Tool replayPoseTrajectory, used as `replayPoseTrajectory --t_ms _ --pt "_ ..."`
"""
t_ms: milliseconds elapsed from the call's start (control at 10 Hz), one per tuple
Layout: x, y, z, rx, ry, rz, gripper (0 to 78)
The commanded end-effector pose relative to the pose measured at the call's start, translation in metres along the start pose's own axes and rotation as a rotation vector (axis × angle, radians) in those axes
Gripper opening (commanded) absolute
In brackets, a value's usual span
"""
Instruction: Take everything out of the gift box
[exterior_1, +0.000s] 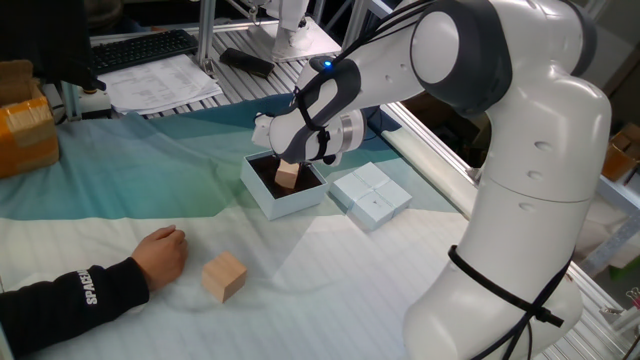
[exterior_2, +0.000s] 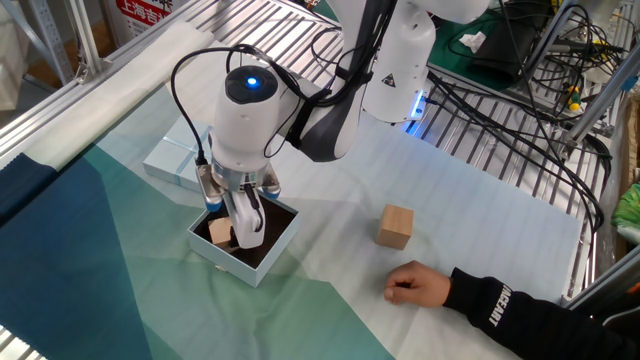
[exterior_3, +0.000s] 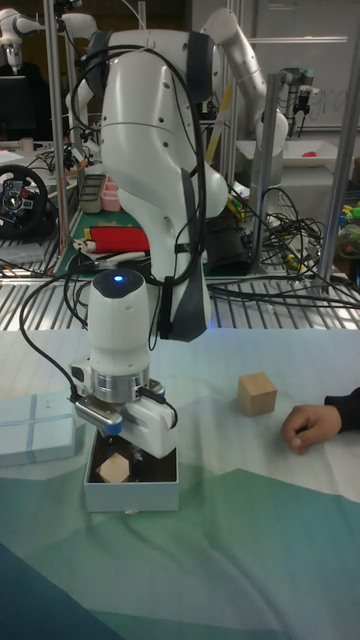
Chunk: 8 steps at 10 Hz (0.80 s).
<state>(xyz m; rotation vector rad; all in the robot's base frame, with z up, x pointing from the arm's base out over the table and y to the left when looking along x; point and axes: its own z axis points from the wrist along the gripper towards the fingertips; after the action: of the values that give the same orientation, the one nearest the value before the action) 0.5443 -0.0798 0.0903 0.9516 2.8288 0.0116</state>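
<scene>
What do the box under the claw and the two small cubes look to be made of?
The gift box looks like thin matte pale cardboard, with folded low walls and a dark lining. The cube in the box and the cube on the cloth look like unfinished light wood: tan, matte, sharp-edged. Grain is too small to confirm.

I see a flat pale-blue lid (exterior_1: 371, 196) lying on the cloth (exterior_1: 120, 180), teal and white. An orange-brown taped carton (exterior_1: 25, 128) sits at the far edge. Papers (exterior_1: 160, 85) and a keyboard (exterior_1: 140, 48) lie on the slatted bench behind.
</scene>
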Motion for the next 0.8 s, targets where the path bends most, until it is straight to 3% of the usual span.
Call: replayPoseTrajectory --t_ms 100,500,800 --pt "0.003 -0.002 -0.033 -0.009 0.011 0.026 1.3" --pt "0.004 0.001 -0.050 -0.012 0.014 0.030 1.3" --pt "0.010 0.008 -0.071 -0.011 0.018 0.031 1.3"
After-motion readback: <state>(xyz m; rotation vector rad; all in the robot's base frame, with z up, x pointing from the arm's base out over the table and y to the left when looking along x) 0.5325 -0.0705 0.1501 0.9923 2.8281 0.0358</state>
